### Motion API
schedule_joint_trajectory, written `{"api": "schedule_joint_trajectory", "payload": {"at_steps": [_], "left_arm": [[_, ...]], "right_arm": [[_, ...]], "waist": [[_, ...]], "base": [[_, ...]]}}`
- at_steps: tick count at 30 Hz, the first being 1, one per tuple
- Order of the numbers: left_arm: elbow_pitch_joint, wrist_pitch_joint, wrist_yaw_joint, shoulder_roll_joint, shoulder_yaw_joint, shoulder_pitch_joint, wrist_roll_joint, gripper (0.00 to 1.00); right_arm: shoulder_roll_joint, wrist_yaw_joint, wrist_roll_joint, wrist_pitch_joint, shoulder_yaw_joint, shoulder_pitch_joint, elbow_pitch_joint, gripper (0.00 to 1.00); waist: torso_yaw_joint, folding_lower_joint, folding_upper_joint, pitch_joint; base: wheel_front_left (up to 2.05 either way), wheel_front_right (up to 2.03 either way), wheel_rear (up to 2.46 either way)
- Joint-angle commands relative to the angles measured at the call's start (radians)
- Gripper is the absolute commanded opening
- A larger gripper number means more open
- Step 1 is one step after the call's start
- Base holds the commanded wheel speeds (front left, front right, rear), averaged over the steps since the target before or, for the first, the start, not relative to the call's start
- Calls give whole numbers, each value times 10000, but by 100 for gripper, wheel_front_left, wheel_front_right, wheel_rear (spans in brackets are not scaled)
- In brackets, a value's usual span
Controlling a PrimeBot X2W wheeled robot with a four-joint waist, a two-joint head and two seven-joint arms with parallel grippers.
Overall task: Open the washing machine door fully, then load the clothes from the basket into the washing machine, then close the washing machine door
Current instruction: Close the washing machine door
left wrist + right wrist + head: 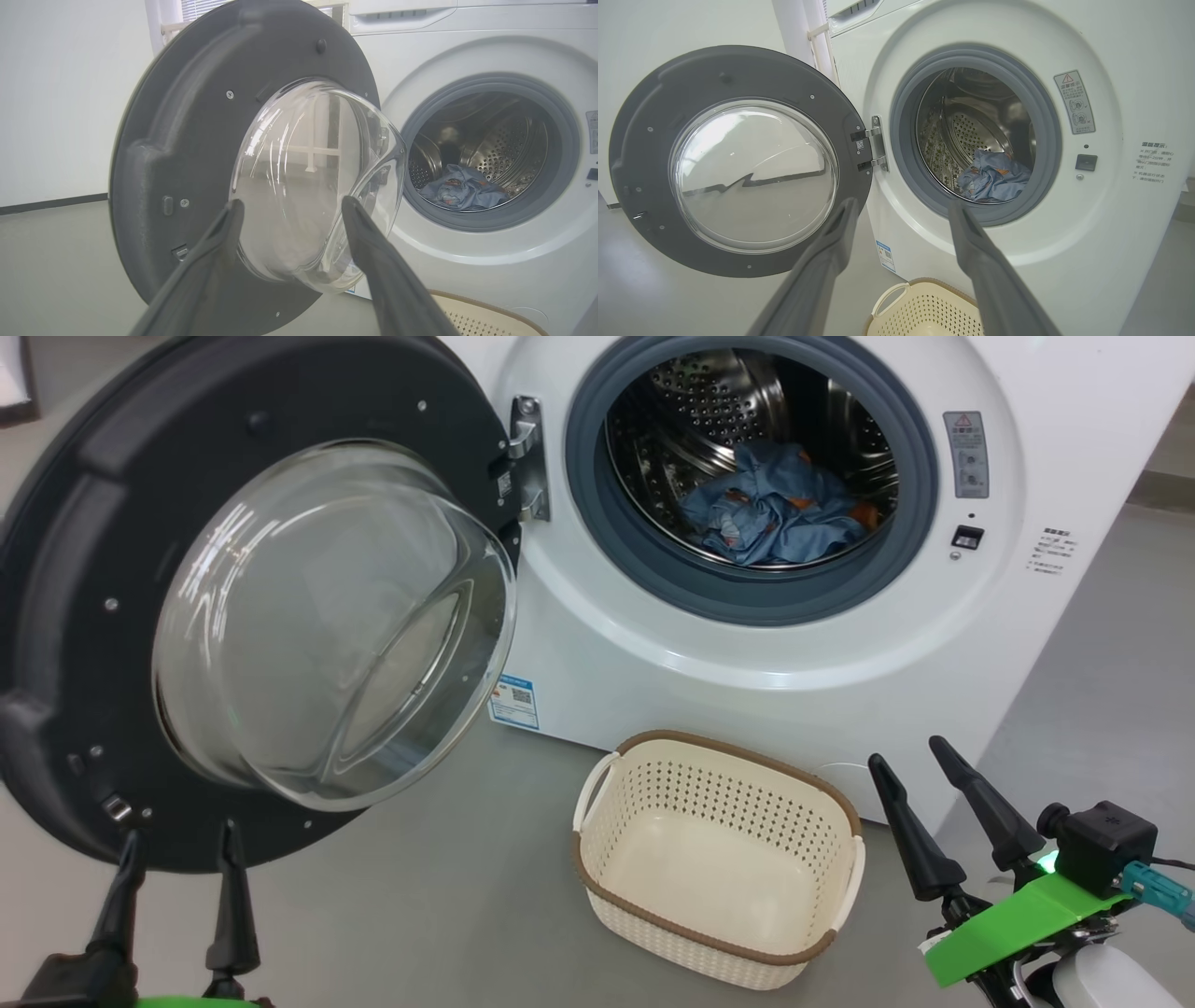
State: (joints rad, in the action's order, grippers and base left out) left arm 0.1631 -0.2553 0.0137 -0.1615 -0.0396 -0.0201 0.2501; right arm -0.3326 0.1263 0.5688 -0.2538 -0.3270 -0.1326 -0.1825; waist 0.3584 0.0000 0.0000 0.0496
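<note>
Two dark fingers of the left gripper rise from the lower left of the head view, spread apart with nothing between them; their tips overlap the lower rim of the washing machine door, and whether they touch it cannot be told. At the lower right, the right gripper stands with its fingers parted too, empty, pointing up and slightly left, just beside the basket. That basket sits upright on the grey floor close to the front of the washing machine, mouth upward, its long axis running across the view from handle to handle and dipping toward the lower right, its cream bottom in plain sight. The door hangs swung wide to the robot's left on a metal hinge at the left edge of the opening, inner face turned toward the robot, and its glass bowl window bulges out toward the camera and to the right. Inside the grey gasket, the clothes lie crumpled in a heap at the bottom of the perforated steel drum, light blue with orange flecks. In the left wrist view the fingers frame the glass bowl; in the right wrist view the fingers point between door and opening.
</note>
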Motion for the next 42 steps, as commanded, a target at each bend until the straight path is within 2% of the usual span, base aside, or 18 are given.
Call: {"api": "schedule_joint_trajectory", "payload": {"at_steps": [1,14,24,27,42], "left_arm": [[-335,-65,74,-86,-386,-235,-112,100],[-329,-65,198,111,-680,-197,-336,100],[-232,-65,168,235,-882,-215,-421,100],[-99,-65,281,301,-1015,-266,-395,100],[116,-51,144,117,-1074,-583,-183,100]], "right_arm": [[-107,44,99,-80,-166,-41,191,100],[-63,44,69,-80,-155,-62,204,100],[-98,44,92,-80,-225,-90,193,100],[-106,44,98,-80,-228,-96,182,100],[-153,44,110,-80,-217,-80,172,100]], "waist": [[67,0,0,6],[359,0,0,-71],[360,0,0,-81],[351,0,0,-82],[351,0,0,-106]], "base": [[0,0,0],[0,0,0],[0,0,0],[0,0,0],[0,0,0]]}}
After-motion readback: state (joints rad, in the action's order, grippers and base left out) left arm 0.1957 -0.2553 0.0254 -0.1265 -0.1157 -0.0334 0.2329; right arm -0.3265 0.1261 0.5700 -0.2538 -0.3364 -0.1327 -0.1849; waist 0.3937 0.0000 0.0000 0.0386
